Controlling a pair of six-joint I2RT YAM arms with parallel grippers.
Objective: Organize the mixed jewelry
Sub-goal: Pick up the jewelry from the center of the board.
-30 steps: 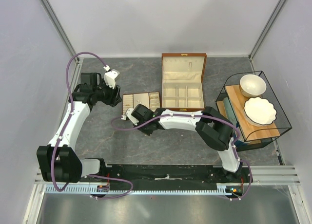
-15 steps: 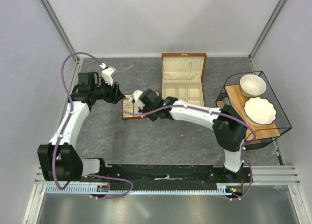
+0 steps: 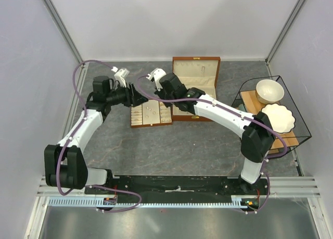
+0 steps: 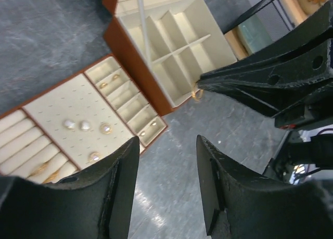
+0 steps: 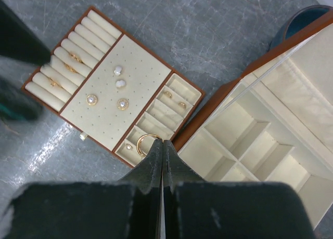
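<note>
**Right wrist view: gold ring [image 5: 146, 143] pinched in the right gripper [image 5: 162, 143], most pieces already in the tray**

We see the right gripper's fingers pressed fully together, with a thin gold ring caught at their tips. The ring hangs in the air. From this view it lines up with the row of small compartments at the end of the tray [image 5: 140, 67] that lies next to the jewelry box [image 5: 244, 130].

The left gripper [image 4: 167, 140] hovers over the same tray with its fingers about half apart and nothing between them.

The flat, brown-rimmed tray is cream-lined and sits on the tabletop [image 3: 182, 145] toward the far edge. The open wooden jewelry box is just beside it.

- **Ring rolls:** three gold bands [image 5: 76, 57] are tucked in.
- **Dotted middle pad:** it carries four pearl studs [image 5: 120, 83].
- **Small compartments:** a few tiny gold pieces [image 5: 167, 94] lie in them.
- **Jewelry box:** every divided compartment we can see looks bare.

At the right edge of the tabletop a wire rack [image 3: 299, 125] holds a bowl [image 3: 269, 91] and a plate [image 3: 277, 118].

We judge the sorting to be well along. The pieces in the tray are grouped by kind, and we spot none loose on the tabletop. What seems to remain is setting down the held ring. We cannot tell which slot it is meant for.
</note>
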